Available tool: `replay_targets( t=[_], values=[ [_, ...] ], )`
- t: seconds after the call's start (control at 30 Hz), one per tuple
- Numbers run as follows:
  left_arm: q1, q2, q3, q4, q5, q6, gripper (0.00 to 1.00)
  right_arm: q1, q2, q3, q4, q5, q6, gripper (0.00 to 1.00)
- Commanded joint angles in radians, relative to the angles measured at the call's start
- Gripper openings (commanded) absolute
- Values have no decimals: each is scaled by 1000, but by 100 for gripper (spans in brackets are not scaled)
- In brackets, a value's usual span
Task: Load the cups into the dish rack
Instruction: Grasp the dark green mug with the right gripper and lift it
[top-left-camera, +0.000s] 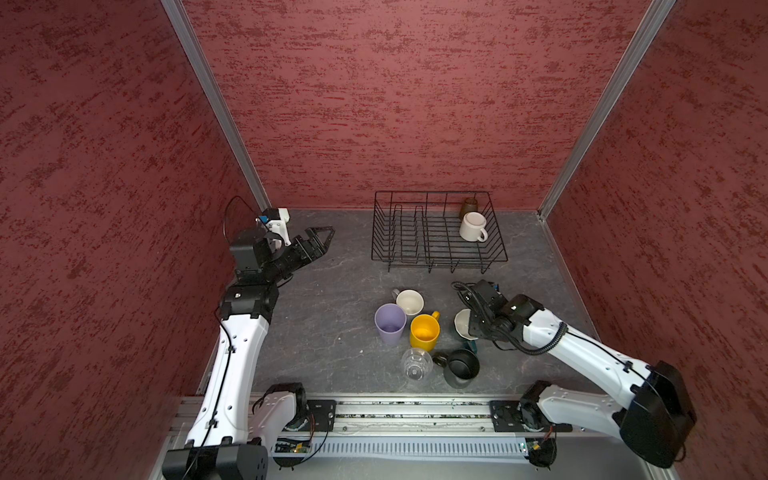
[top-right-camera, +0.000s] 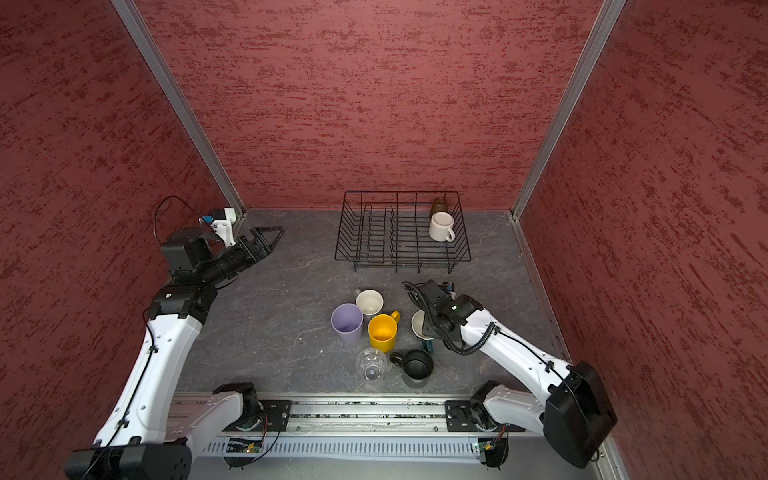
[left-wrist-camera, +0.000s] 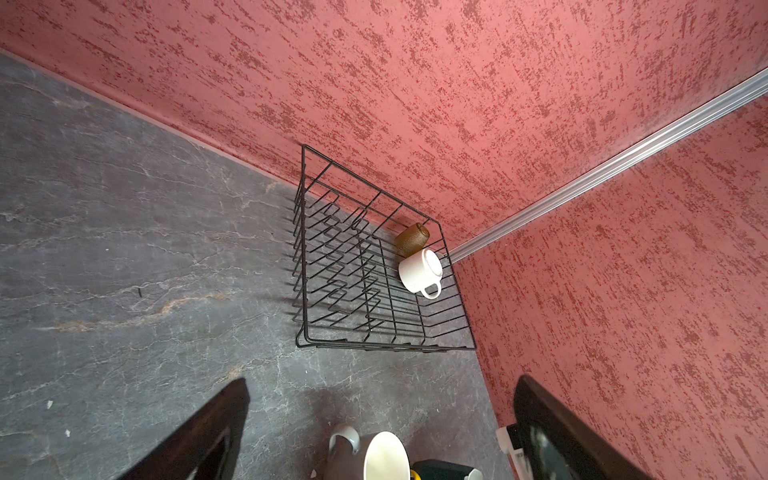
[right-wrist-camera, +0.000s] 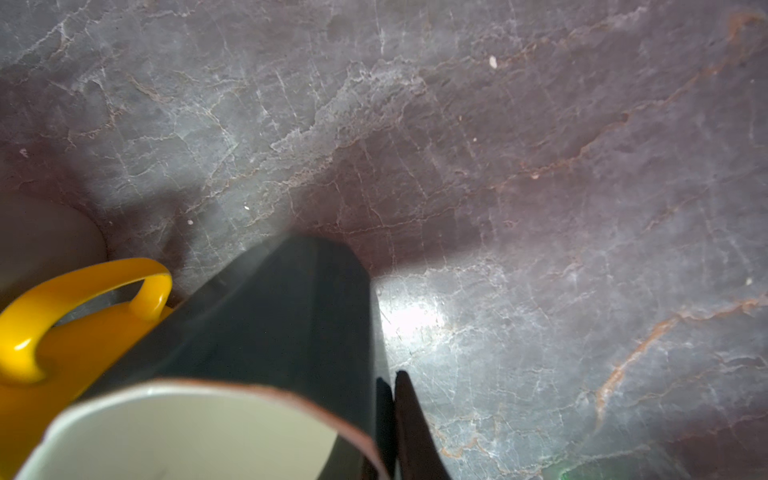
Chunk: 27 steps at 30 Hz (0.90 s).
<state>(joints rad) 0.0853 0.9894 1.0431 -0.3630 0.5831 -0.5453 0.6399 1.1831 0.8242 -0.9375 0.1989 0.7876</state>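
The black wire dish rack stands at the back and holds an amber glass and a white mug. In front of it stand a grey mug, a lilac tumbler, a yellow mug, a clear glass and a black mug. My right gripper is shut on the wall of the teal mug; one finger shows outside it. My left gripper hangs open and empty at the back left.
Red walls close in the back and both sides. The arms' base rail runs along the front edge. The rack's left half is upright plate prongs. The cups stand close together, the yellow mug's handle next to the teal mug.
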Motion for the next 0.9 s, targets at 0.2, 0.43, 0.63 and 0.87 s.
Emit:
replay_targets(
  t=[0.2, 0.43, 0.63, 0.87],
  values=[
    [23, -4, -16, 39, 32, -20, 100, 4, -32, 137, -85, 96, -29, 0],
    [29, -5, -20, 63, 53, -38, 100, -7, -90, 329, -194, 158, -71, 0],
    [40, 27, -18, 112, 157, -100, 100, -14, -125, 473, -127, 82, -102, 0],
    [38, 84, -57, 323, 359, -227, 96, -25, -82, 498, 114, -130, -147, 0]
  ],
)
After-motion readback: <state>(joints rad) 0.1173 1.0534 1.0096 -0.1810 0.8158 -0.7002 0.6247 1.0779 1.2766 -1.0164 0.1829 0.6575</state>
